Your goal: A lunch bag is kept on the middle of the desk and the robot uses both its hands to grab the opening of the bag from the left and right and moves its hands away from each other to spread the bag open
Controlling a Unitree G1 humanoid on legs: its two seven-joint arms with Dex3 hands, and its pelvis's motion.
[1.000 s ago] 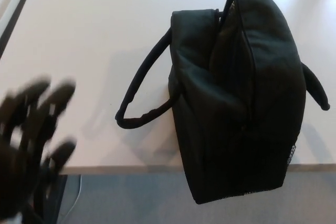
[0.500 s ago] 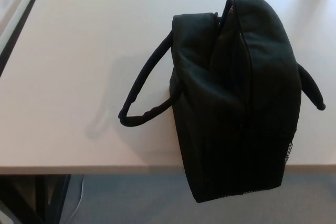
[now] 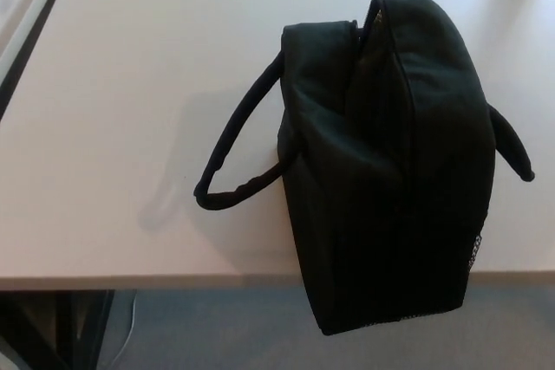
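The black lunch bag (image 3: 390, 162) sits at the desk (image 3: 130, 127) front edge, overhanging it, opening barely parted. Neither hand shows, so their state is unknowable. Each should pinch one lip beside the zipper, then pull apart evenly
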